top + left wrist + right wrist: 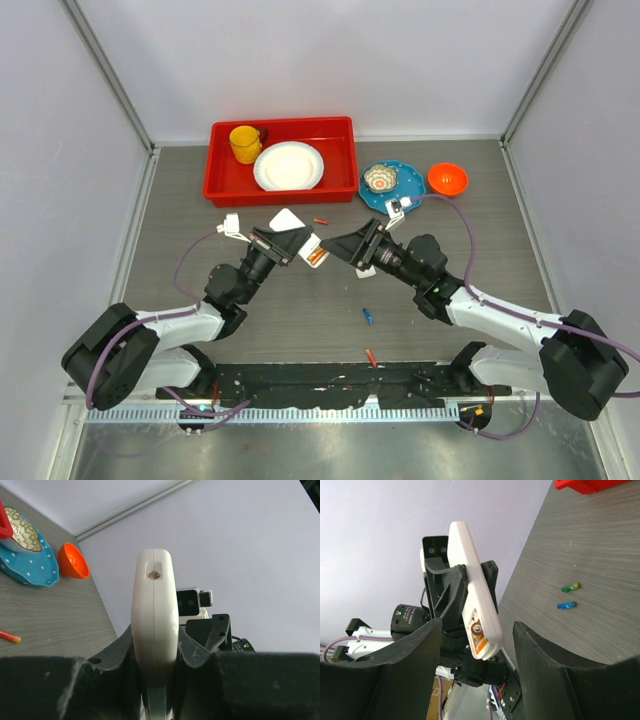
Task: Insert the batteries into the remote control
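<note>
Nearest the arm bases: one red-orange battery (371, 357) lies loose on the table (480, 250), just ahead of the black mounting rail (330, 385).

Further in, a blue battery (368, 317) lies in the open mid-table. The right wrist view shows a green battery (570, 586) just beside it, the two apart and roughly parallel.

Mid-table, above the surface: the left gripper (292, 243) is clamped on the remote control (288, 219). In the left wrist view the handset stands edge-on between the black fingers (205, 655), pinched on both flat faces. The remote is clear of the table.

Right gripper (345, 248) faces the left one, tip to tip. Its fingers (410, 670) stand spread wide, with the lower end of the remote between them and a gap on either side, so it is open and holds nothing.

Battery bay at that lower end of the remote is uncovered. A seated orange cell (479, 639) sits in it. Whether a second slot is filled, I cannot tell.

Beyond the grippers: a far orange battery (321, 220) lies on the table, just in front of the red tray (340, 130).

Tray holds a yellow cup (245, 143) and a white plate (289, 166). To its right are a blue dotted plate (405, 195) carrying a small patterned bowl (380, 179), then an orange bowl (447, 179).
</note>
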Action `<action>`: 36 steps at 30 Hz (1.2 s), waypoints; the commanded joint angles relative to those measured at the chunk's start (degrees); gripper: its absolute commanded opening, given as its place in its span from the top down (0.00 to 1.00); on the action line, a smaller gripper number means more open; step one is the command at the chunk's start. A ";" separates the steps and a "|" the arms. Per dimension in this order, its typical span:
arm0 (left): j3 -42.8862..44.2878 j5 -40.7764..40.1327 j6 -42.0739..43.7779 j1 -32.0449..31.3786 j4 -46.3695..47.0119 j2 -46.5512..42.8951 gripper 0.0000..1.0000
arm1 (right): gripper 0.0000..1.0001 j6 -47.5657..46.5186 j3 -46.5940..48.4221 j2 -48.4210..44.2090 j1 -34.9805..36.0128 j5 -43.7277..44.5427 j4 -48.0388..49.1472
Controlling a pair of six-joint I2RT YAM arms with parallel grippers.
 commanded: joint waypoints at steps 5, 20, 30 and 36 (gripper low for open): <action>0.75 -0.53 -0.19 -0.22 15.82 0.34 1.00 | 0.37 0.08 -1.37 -1.23 -1.20 -0.88 2.22; 1.02 -0.27 -0.36 -0.22 15.91 0.17 1.00 | 0.41 2.72 -4.28 -1.92 -1.37 1.58 7.59; 1.20 0.08 -0.45 -0.22 15.91 0.08 1.00 | 0.41 3.25 -4.80 -2.19 -1.81 3.60 7.58; 1.55 0.26 -0.63 -0.22 15.91 -0.10 1.00 | 0.42 3.42 -4.36 -0.52 -1.81 2.90 8.37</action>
